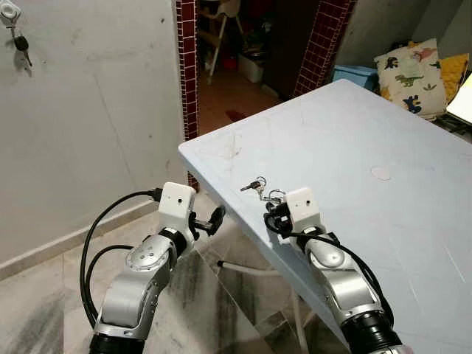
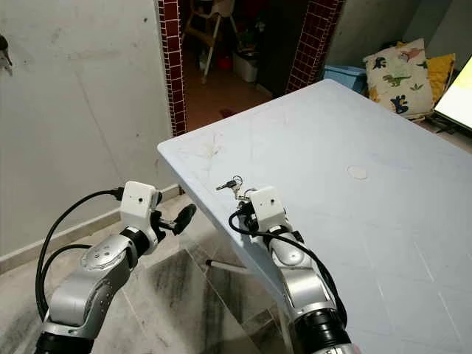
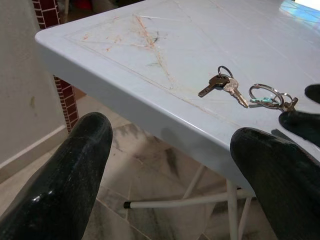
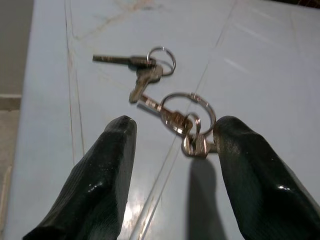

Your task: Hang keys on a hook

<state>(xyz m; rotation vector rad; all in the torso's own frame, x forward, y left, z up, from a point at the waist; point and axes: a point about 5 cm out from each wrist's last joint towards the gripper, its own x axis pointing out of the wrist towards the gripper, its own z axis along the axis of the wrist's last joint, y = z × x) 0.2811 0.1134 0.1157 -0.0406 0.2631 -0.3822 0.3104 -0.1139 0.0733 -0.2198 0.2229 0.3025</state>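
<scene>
The right gripper (image 4: 172,145), fingers spread, hovers over the keys (image 4: 165,107) lying near the table's (image 1: 354,140) near edge; nothing is grasped. The left gripper (image 1: 214,219) waits open beside the table. The wall hook (image 1: 10,15), far left, awaits.

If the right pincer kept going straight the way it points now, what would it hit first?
Most likely the nearer key ring, which lies on the table just ahead, between the open fingers of the right pincer. The second key bunch lies beyond it. Depth is a judgement.
</scene>
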